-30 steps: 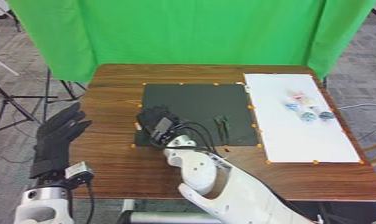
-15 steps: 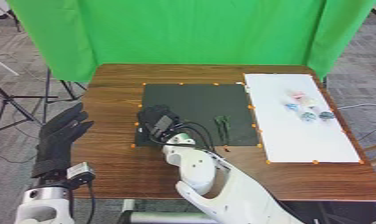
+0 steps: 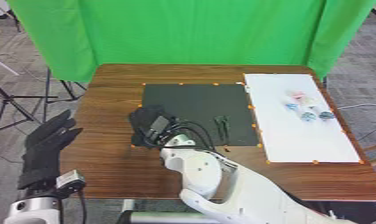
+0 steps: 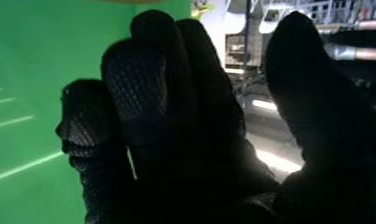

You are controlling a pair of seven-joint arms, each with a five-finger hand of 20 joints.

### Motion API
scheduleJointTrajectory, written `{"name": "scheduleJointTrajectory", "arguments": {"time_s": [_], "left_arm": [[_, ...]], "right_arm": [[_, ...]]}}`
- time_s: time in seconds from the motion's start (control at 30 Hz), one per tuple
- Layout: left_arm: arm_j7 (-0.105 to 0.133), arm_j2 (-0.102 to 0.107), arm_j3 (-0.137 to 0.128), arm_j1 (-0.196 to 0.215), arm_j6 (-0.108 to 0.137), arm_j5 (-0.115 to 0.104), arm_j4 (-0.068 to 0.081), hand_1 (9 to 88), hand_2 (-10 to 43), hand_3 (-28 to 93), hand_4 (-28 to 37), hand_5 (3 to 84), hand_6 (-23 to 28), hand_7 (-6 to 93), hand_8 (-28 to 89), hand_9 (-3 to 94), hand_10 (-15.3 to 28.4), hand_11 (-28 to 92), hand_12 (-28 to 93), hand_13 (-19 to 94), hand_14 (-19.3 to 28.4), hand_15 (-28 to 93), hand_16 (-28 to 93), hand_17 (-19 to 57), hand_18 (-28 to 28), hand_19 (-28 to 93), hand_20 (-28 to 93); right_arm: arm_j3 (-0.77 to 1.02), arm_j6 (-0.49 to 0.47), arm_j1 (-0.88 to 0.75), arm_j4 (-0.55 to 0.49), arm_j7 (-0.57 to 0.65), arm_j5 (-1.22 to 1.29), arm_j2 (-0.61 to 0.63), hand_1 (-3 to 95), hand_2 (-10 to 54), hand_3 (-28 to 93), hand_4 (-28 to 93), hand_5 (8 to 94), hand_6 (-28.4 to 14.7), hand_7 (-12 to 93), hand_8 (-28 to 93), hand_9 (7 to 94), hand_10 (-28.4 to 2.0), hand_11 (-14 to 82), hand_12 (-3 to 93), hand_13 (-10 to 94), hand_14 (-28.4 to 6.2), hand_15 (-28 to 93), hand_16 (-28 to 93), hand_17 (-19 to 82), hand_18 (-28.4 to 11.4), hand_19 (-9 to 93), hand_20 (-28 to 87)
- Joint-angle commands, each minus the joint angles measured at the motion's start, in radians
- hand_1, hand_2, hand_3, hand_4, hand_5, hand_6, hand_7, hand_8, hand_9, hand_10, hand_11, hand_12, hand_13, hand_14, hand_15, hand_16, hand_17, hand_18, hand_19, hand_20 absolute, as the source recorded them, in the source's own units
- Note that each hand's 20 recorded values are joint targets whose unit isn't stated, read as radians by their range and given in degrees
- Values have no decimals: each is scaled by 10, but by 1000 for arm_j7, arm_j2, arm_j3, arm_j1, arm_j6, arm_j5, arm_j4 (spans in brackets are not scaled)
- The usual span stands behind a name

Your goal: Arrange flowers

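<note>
My right hand is over the left part of the black mat, open. In the right wrist view the glove of my right hand has its fingers straight and its thumb apart, with nothing held. Thin green stems lie on the mat, to the right of my right hand. Small flower heads, a pink one and blue ones, lie on the white sheet at the right. My left hand is open beside the table's left edge.
Orange markers line the mat and the sheet on the brown wooden table. A green curtain hangs behind the table. Black cables loop beside my right wrist. A tripod stands on the floor at the left.
My left hand has drawn back a little toward the lower left. My right hand has shifted slightly to the left over the mat. The stems and flower heads have stayed in place.
</note>
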Motion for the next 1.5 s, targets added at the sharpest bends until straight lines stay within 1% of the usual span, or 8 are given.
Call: {"name": "scheduleJointTrajectory", "arguments": {"time_s": [0.03, 0.4, 0.6, 0.8, 1.07, 1.33, 1.43, 1.5], "left_arm": [[31, 2, -6, 48, 35, -22, -17, 273, 49, 842, -165, 381, 97, 163, -114, 310, 189, 363, 50, 235, 267, 652, -179, -92, 217, 607, 40], [35, -3, 3, 59, 40, -25, -20, 272, 49, 843, -167, 381, 97, 163, -113, 310, 189, 362, 50, 235, 267, 651, -179, -92, 217, 607, 40], [42, 28, 23, 45, 52, -44, -19, 272, 50, 843, -167, 381, 97, 163, -114, 310, 189, 363, 51, 234, 267, 651, -179, -92, 217, 607, 40], [50, 28, 16, 57, 57, -51, -20, 271, 49, 844, -166, 381, 97, 163, -114, 310, 190, 362, 51, 235, 268, 651, -179, -92, 217, 607, 39], [60, 20, 4, 92, 64, -56, -30, 271, 50, 843, -166, 381, 97, 163, -113, 310, 189, 361, 50, 235, 268, 651, -179, -92, 217, 607, 40], [48, -2, 2, 96, 59, -40, -33, 271, 49, 844, -166, 381, 96, 163, -114, 310, 189, 361, 51, 235, 268, 652, -179, -93, 217, 606, 40], [69, 20, 14, 97, 75, -66, -33, 270, 48, 845, -165, 381, 97, 163, -114, 310, 189, 361, 51, 235, 268, 651, -179, -92, 217, 607, 40], [63, 14, 16, 93, 72, -57, -33, 270, 49, 845, -166, 381, 97, 163, -114, 310, 189, 362, 51, 235, 268, 651, -179, -92, 217, 607, 40]], "right_arm": [[88, 44, 109, -54, 41, 32, 163, 324, -25, 799, -240, 672, -56, 187, -112, 667, -172, 344, 202, 674, -110, 699, 175, 454, -183, 932, 162], [218, -35, -64, -132, -68, 50, 172, 322, 6, 811, -230, 663, -59, 180, -109, 655, -177, 311, 198, 658, -117, 703, 170, 435, -186, 932, 155], [277, -98, -162, -137, -204, -24, 83, 304, 33, 819, -226, 667, -50, 184, -111, 653, -179, 306, 199, 651, -121, 704, 169, 425, -188, 932, 152], [236, -70, -103, -137, -163, -14, 112, 280, 57, 817, -221, 665, -45, 188, -115, 645, -184, 291, 197, 640, -126, 700, 167, 414, -191, 932, 133], [217, -14, 1, -145, -35, 90, 297, 277, 56, 819, -219, 646, -50, 183, -115, 619, -187, 249, 183, 624, -130, 699, 161, 401, -193, 932, 107], [334, 17, -18, -96, 56, 196, 482, 274, 53, 826, -218, 603, -58, 173, -111, 599, -188, 233, 182, 616, -131, 703, 155, 397, -192, 932, 94], [402, 4, -56, -69, 69, 223, 515, 276, 45, 835, -218, 576, -69, 164, -110, 585, -190, 232, 182, 611, -130, 705, 154, 393, -190, 932, 90], [436, -16, -75, -52, 73, 242, 540, 277, 39, 841, -219, 562, -73, 155, -107, 576, -191, 232, 182, 605, -130, 708, 152, 391, -188, 932, 86]]}}
